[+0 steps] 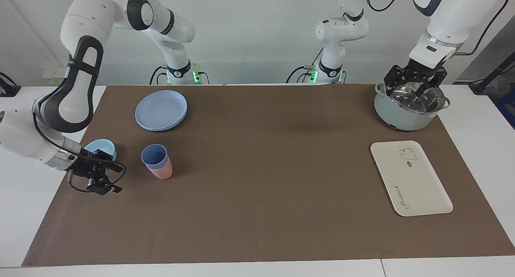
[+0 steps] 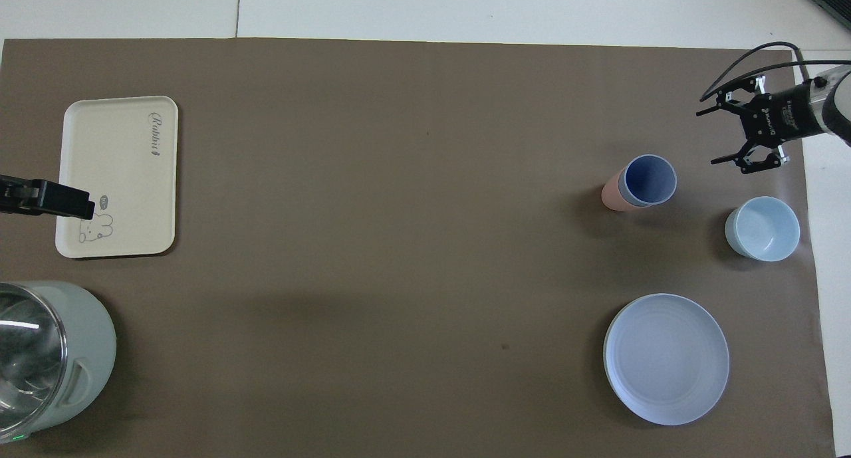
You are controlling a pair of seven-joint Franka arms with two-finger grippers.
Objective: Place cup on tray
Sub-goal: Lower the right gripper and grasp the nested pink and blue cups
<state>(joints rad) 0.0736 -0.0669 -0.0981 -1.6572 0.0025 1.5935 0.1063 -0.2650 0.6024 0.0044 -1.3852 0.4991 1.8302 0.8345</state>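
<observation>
The right gripper (image 1: 114,178) is held low and level beside the cup (image 1: 154,156), jaws apart (nothing held); the left gripper (image 1: 414,85) is poised over the tray, jaws spread.

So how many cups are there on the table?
2, stacked together near the right arm's end: the blue cup sits inside the pink cup. The bowl beside them is no cup. A third nested inside could be hidden.

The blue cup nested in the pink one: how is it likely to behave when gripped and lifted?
The blue cup looks like thin matte plastic, so probably light and stiff, and unlikely to slip. It sits nested inside the pink cup, which may lift along with it. The stack stands upright, but a sideways nudge could tip it.
</observation>
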